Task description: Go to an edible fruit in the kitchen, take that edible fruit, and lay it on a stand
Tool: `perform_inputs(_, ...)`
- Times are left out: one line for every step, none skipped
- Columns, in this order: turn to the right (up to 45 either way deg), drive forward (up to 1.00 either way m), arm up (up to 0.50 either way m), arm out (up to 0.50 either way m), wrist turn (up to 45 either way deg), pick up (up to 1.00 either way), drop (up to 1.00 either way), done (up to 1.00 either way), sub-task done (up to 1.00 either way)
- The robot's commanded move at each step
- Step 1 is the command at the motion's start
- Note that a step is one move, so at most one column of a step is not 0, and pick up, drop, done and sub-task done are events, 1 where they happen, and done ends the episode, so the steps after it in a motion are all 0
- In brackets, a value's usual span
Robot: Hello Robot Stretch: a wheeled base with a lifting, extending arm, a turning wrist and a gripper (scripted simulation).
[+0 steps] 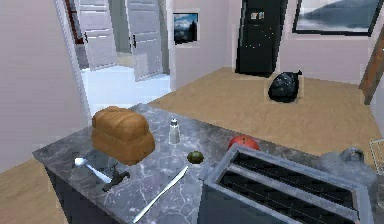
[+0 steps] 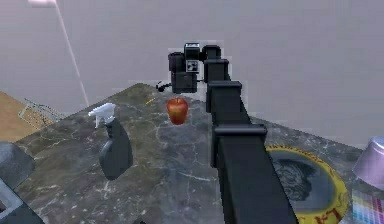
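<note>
In the arm side view, nearest the robot, a yellow-rimmed plate (image 2: 310, 192) lies on the marbled surface (image 2: 170, 172) just right of the arm (image 2: 240, 150). A spray bottle (image 2: 112, 145) stands upright to the arm's left. The arm is extended far across the surface, probably because the fruit sits toward its far edge.

Farther out, the red apple (image 2: 178, 110) shows just below the pincer (image 2: 170, 86). With stone behind the apple, it cannot be told whether it rests on the surface or is carried. Nor can it be told whether the pincer's fingers are apart or together.

In the forward view, a knife (image 1: 160, 195) and a spoon (image 1: 90, 168) lie flat near the front. Beyond them are a bread loaf (image 1: 123, 133) and a shaker (image 1: 174, 130), beside a toaster (image 1: 280, 185). Well beyond, a black bag (image 1: 285, 87) sits on the floor (image 1: 210, 100).
</note>
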Motion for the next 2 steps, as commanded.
perform_inputs(0.0,0.0,-0.1,0.0,0.0,0.0,0.0,0.0,0.0)
perform_inputs(0.0,0.0,0.0,0.0,0.0,1.0,0.0,0.0,0.0)
